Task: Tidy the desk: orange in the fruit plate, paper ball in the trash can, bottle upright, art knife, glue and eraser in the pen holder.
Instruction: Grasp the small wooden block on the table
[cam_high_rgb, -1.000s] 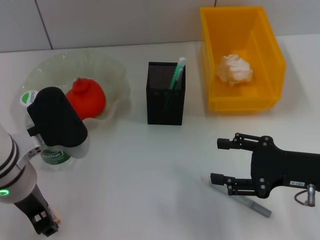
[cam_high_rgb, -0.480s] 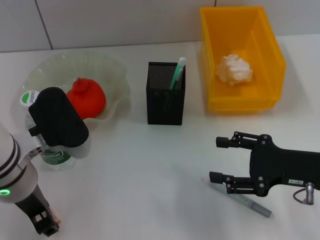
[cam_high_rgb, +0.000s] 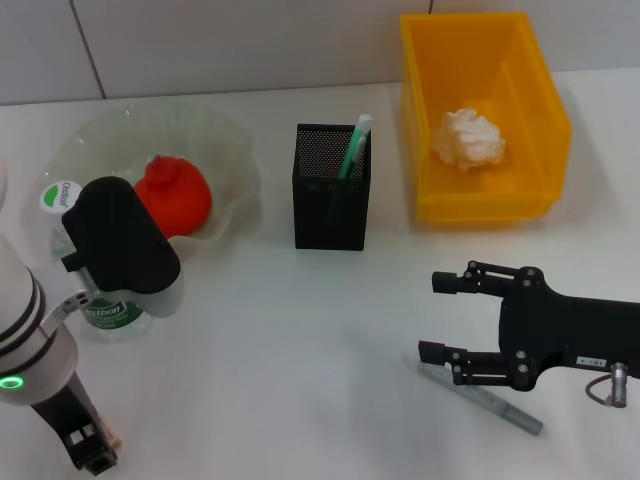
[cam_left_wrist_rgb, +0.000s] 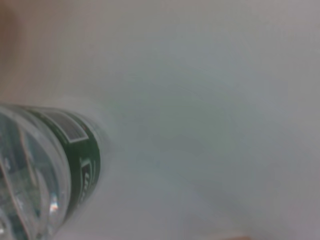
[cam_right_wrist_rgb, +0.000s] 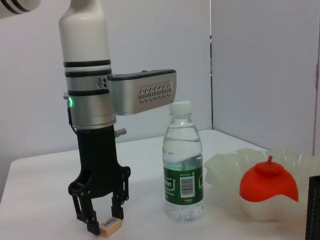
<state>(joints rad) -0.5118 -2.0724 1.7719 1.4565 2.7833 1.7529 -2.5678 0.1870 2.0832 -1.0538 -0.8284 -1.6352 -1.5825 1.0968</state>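
my left claw (cam_right_wrist_rgb: 102, 220) straddles the eraser (cam_right_wrist_rgb: 110, 226) low by the bottle (cam_right_wrist_rgb: 183, 162); a careless lift could topple it. my right claw (cam_high_rgb: 447, 318) hangs spread above the art knife (cam_high_rgb: 487, 401).

Tan eraser (cam_right_wrist_rgb: 110, 226) between the left gripper (cam_right_wrist_rgb: 102, 221) fingertips; upright clear bottle (cam_right_wrist_rgb: 183, 162) just beside them.

The upright bottle (cam_right_wrist_rgb: 183, 165) stood just beside the left gripper (cam_right_wrist_rgb: 100, 220), hemming it in on the side toward the fruit plate (cam_high_rgb: 235, 165). Bare table (cam_high_rgb: 290, 360) lay open between both grippers, up to the pen holder (cam_high_rgb: 331, 200). The right gripper (cam_high_rgb: 440, 318) faced that gap, jaws apart, the trash can (cam_high_rgb: 480, 205) well behind.
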